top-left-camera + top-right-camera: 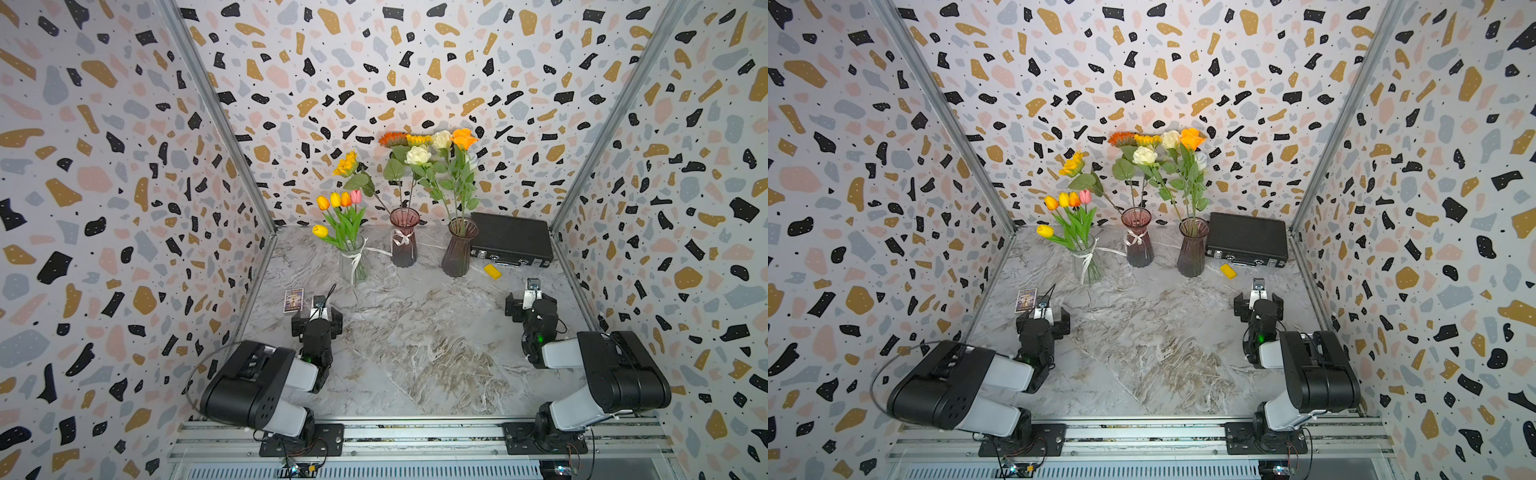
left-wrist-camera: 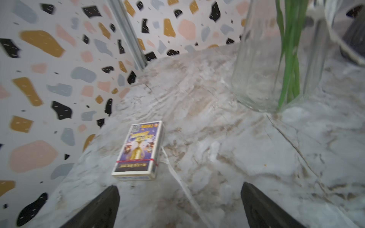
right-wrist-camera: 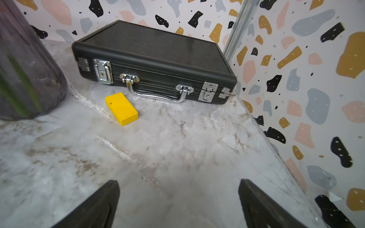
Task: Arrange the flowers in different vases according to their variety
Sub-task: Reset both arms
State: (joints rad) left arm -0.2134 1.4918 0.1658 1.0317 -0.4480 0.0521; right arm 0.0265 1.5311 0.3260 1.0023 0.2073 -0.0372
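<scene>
Three vases stand in a row at the back of the table, seen in both top views. The clear vase point(image 1: 352, 262) with white string holds tulips point(image 1: 338, 201). The pink ribbon-bow vase point(image 1: 404, 245) holds sunflowers point(image 1: 392, 139). The darker purple vase point(image 1: 458, 251) holds cream, white and orange roses point(image 1: 442, 141). My left gripper point(image 2: 179, 186) hovers low over the table in front of the clear vase point(image 2: 256, 79), open and empty. My right gripper point(image 3: 178, 181) is open and empty too, on the near side of the purple vase point(image 3: 29, 79).
A black case point(image 1: 511, 239) lies at the back right with a yellow block point(image 3: 121, 108) in front of it. A small printed card box point(image 2: 138, 150) lies near the left wall, just ahead of the left gripper. White string point(image 2: 177, 177) trails across the table. Patterned walls close three sides.
</scene>
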